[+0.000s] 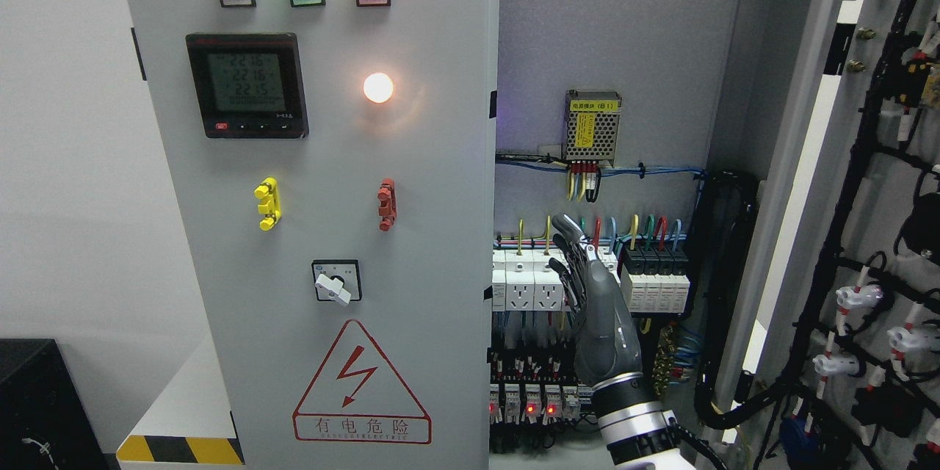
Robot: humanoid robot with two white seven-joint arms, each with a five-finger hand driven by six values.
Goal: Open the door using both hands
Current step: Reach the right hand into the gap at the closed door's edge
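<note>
The cabinet's left door (pixel 411 183) is closed; it is a grey panel with three lamps, a digital meter (pixel 246 84), a rotary switch (pixel 336 281) and a red warning triangle. The right door (pixel 808 161) stands swung wide open at the right, with black wire looms on its inner face. My right hand (pixel 569 250) rises from the bottom edge into the open cabinet, its fingers straight and holding nothing, just in front of the white sockets (pixel 529 283) and touching neither door. The left arm does not show.
Inside the cabinet are a mesh power supply (pixel 593 128), coloured wires, black breakers (pixel 653 261) and relays with red lights (pixel 529 404). A black box (pixel 37 396) sits at the lower left, beside a yellow-black striped base edge (pixel 176 449).
</note>
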